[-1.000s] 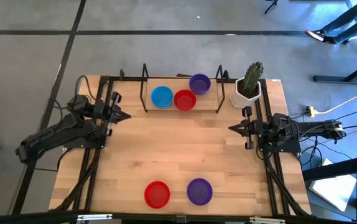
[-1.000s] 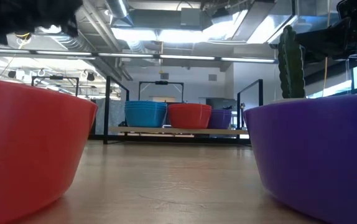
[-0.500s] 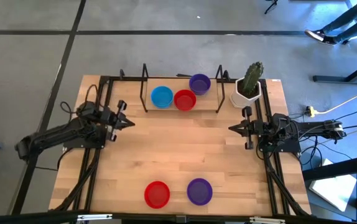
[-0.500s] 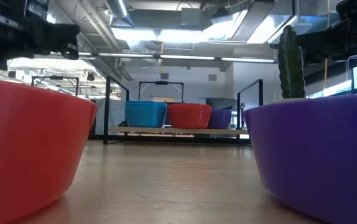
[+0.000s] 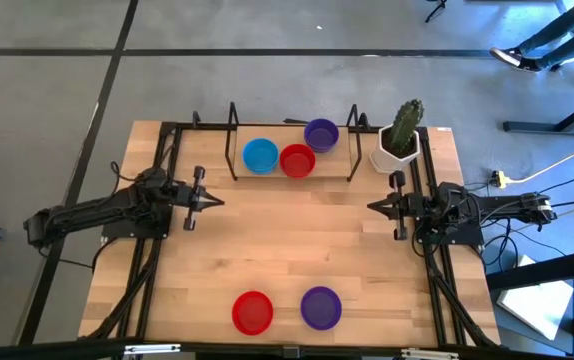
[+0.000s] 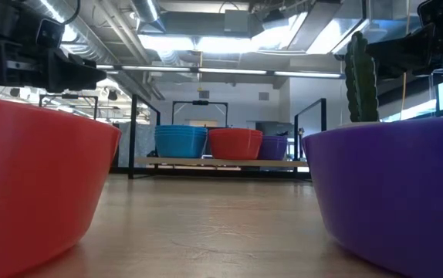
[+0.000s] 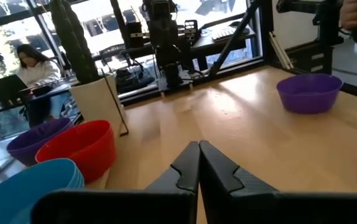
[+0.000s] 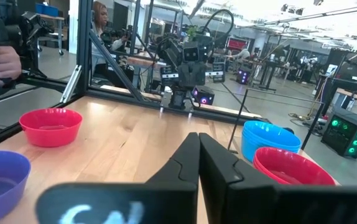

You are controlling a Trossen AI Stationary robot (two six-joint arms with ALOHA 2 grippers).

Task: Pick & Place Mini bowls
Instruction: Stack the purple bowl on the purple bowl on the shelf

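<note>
Spanning the frame, bare wooden table (image 5: 287, 240), grey concrete floor (image 5: 267, 90) around

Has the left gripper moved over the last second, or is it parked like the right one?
Yes. In the high view the left gripper has swung away from the rack end of the table, inward toward the table's middle, fingers shut.

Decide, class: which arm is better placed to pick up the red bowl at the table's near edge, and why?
Probably the left. The lone red bowl lies left of the purple bowl, on the left gripper's side. The right gripper waits further off, nearer the purple one. Both grippers are shut and empty.
</note>
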